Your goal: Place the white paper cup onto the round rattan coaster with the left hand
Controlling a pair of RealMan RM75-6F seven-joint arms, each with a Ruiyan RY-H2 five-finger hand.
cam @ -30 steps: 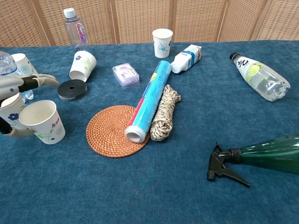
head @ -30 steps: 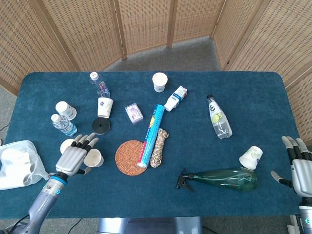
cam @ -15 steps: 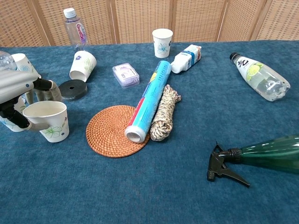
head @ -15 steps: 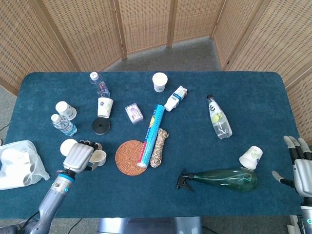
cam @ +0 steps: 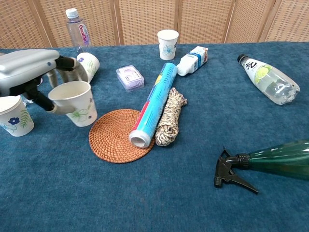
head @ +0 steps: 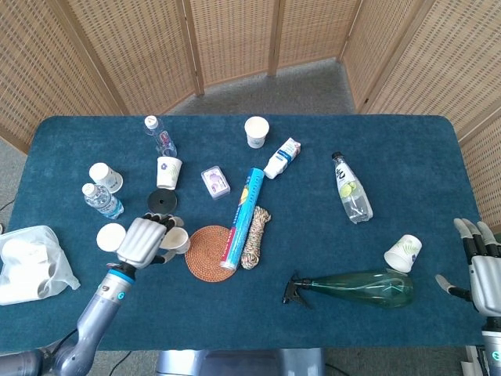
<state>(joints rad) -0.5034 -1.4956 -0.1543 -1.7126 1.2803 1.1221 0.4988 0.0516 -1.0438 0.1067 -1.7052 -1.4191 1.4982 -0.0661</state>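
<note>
- Rattan screens stand behind a blue table [head: 313, 313].
- The coaster [cam: 116, 136] lies near the table's centre, with a blue roll [cam: 153, 102] overlapping its 2 o'clock edge.
- The left hand [head: 143, 240] grips the cup [cam: 73, 102] upright in the air, just off the coaster's 10 o'clock rim.
- The right hand [head: 479, 268] rests with fingers spread, holding nothing.
- The cup is probably light, thin-walled and easily crushed, so a gentle grip around the mid-wall suits it.

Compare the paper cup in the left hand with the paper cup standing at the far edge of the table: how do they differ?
The held cup is lifted in the left hand, just left of the rattan coaster; the far cup stands upright on the table, untouched. The held cup looks larger in the chest view, being nearer. Both are white with a floral print.
</note>
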